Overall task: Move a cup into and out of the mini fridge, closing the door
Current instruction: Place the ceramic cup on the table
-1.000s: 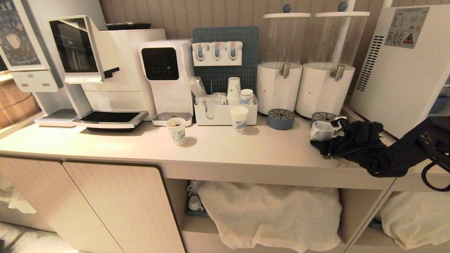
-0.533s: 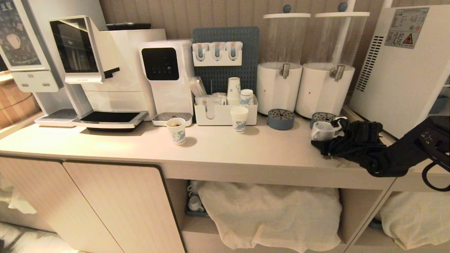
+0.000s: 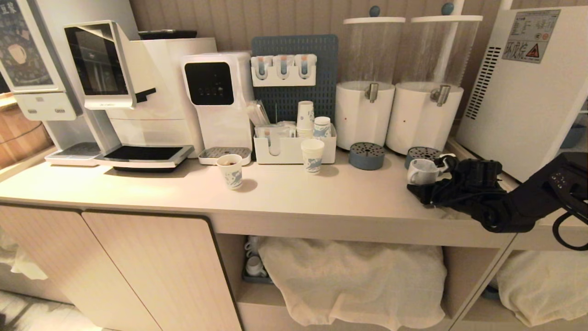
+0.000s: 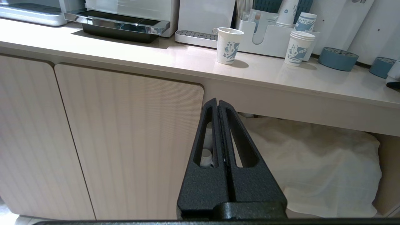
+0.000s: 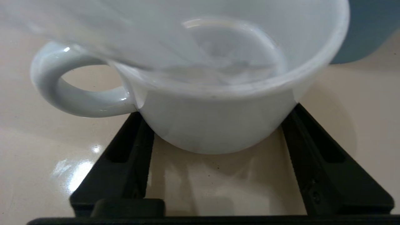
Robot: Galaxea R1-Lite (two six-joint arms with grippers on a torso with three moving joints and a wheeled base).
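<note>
Cup [image 5: 215, 125] upright on worktop [image 3: 294, 193], between right end effector [image 5: 218, 137] fingers, which stand spread, apparently released; drink dispenser [image 3: 528, 87] just behind. Left end effector [image 4: 218, 106] clenched, below worktop edge.

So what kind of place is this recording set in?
Most likely a self-service drinks counter in an office pantry or café: a white coffee machine with a dark touchscreen, two white cylindrical drink dispensers with clear tanks, and stacked blue-patterned paper cups stand on a beige countertop.
</note>
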